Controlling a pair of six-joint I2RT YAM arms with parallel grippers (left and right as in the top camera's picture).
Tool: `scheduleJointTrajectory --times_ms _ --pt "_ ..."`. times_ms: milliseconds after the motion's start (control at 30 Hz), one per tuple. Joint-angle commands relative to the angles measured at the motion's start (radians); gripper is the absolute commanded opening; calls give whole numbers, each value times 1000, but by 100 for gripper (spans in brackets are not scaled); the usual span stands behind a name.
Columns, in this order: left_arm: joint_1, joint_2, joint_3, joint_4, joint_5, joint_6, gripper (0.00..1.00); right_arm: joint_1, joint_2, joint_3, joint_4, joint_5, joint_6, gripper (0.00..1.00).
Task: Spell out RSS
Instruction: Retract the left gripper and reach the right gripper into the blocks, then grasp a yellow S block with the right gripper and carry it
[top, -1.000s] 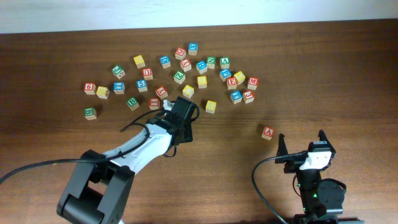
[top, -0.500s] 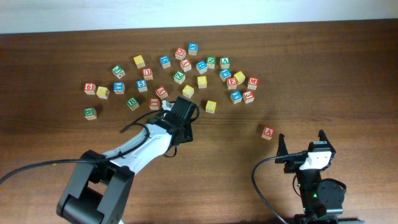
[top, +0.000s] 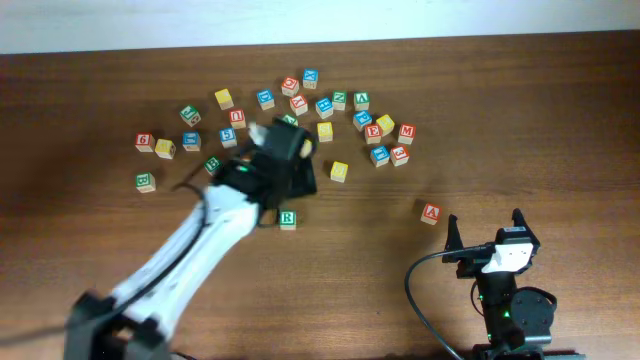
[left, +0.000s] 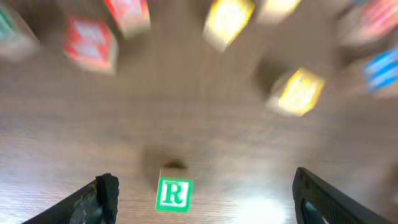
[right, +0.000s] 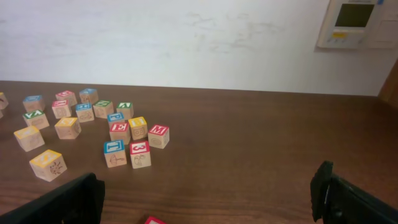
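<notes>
R block: white letter on green, face up, alone on bare bench, on the robot's side of the main scatter of lettered blocks and apart from it. Nearest the robot, right pincer: fingers spread wide, nothing between them, nothing touched. Just beyond its left finger, lone red block, clear of the pincer. Further in, left pincer: likewise spread wide and empty, hanging over the near edge of the scatter in the overhead view. In its wrist view, R block low between the fingertips, closer to the left-hand one, touching neither. Wrist picture smeared, so letters on the other blocks unreadable there. Just right of that pincer, yellow block at the scatter's near edge. Farthest, the rest of the scatter: red, blue, green and yellow faces, loosely strewn toward the bench's back edge.
</notes>
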Motion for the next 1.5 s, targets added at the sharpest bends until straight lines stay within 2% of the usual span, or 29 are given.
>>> scheduleJointTrajectory --times_ms 0,33,100,167,233,300,333,367,400,433,467,500,533,633,733,800,900,967,1033,1067,1100,1133,1167,1200,1233,1267,1300,1433,1467 --pt "188 -233 159 -152 -3 1 99 -7 -6 -7 -4 5 2 98" --pt "253 -269 159 -185 -4 1 100 -7 -6 -7 -4 5 2 98" --pt "513 -333 159 -379 9 0 99 -7 -6 -7 -4 5 2 98" --pt "615 -333 159 -507 23 0 99 -7 -6 -7 -4 5 2 98" --pt "632 -333 159 -593 24 0 99 -7 -6 -7 59 -69 58 98" --pt "632 -333 159 -610 23 0 99 -7 -6 -7 171 -758 538 98" --pt "632 -333 159 -610 23 0 99 -7 -6 -7 167 -903 613 98" --pt "632 -333 159 -610 23 0 99 -6 -6 -7 238 -903 756 98" --pt "632 -333 159 -610 23 0 99 -6 -6 -7 439 -869 880 98" --pt "632 -333 159 -610 23 0 99 -6 -6 -6 731 -827 927 98" --pt "632 -333 159 -610 23 0 99 -6 -6 11 915 -735 927 98" --pt "632 -333 159 -610 23 0 99 -7 -5 64 911 -638 926 98" --pt "632 -333 159 -610 23 0 99 -8 12 154 821 -585 880 98" --pt "632 -333 159 -610 23 0 99 -7 214 556 365 -636 409 98" --pt "632 -333 159 -610 23 0 99 -7 602 991 -225 -667 67 98" --pt "632 -333 159 -610 23 0 99 2 895 1225 -478 -809 -25 98" --pt "632 -333 159 -610 23 0 99 133 1215 1460 -717 -758 -25 98" --pt "632 -333 159 -610 23 0 99 286 1373 1578 -801 -538 -25 98" --pt "632 -333 159 -610 23 0 99 407 1556 1709 -954 -219 89 98" --pt "632 -333 159 -610 23 0 99 418 1648 1740 -988 -237 89 98" --pt "632 -333 159 -610 23 0 99 418 1738 1740 -967 -369 89 98" --pt "632 -333 159 -610 23 0 99 418 1815 1740 -976 -631 88 98" --pt "632 -333 159 -610 23 0 99 418 1851 1740 -986 -691 88 98" --pt "632 -333 159 -610 23 0 99 418 1886 1740 -955 -684 96 98" --pt "632 -333 159 -610 23 0 99 419 1938 1740 -914 -565 272 99" --pt "632 -333 159 -610 23 0 99 419 1975 1740 -947 -336 509 99" --pt "632 -333 159 -610 23 0 99 421 2010 1740 -986 -216 616 95" --pt "632 -333 159 -610 23 0 99 426 2127 1738 -968 -149 613 96" --pt "632 -333 159 -610 23 0 99 426 2147 1738 -950 -149 613 87"
